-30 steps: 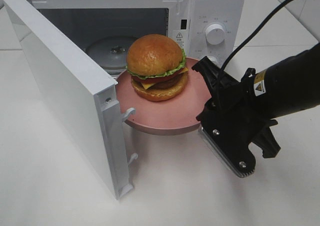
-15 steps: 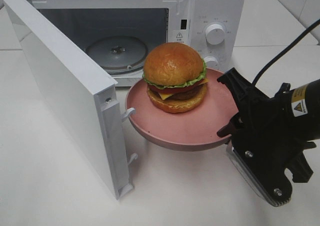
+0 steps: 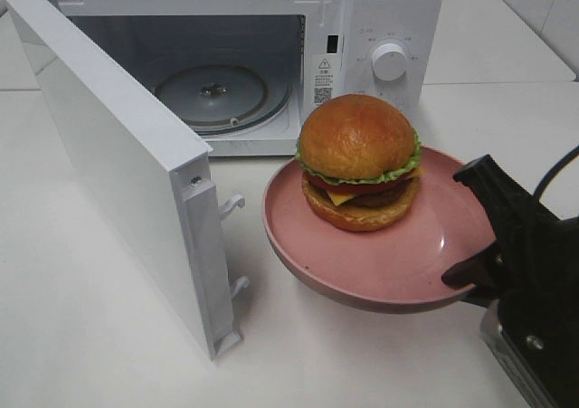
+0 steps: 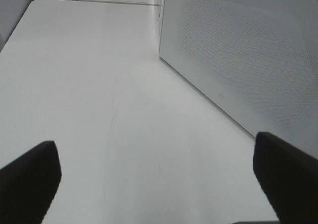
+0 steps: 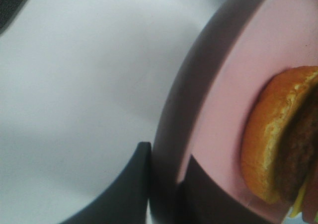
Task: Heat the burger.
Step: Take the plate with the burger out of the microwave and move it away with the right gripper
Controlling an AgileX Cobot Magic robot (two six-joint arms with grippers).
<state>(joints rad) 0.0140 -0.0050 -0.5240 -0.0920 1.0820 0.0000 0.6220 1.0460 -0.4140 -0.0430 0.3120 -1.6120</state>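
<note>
One pink plate (image 3: 380,272), pinched at its rim in my right claw (image 3: 472,277), is carrying the burger (image 3: 360,162) just outside the microwave (image 3: 271,55), whose open cavity lies ahead-left.

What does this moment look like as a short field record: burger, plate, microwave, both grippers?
burger: upright on the pink plate, outside the microwave
plate: held off the table by its rim, in front of the microwave's control panel
microwave: door open, glass turntable bare
right gripper: shut on the plate rim
left gripper: open, holding nothing, over the table beside the door
</note>
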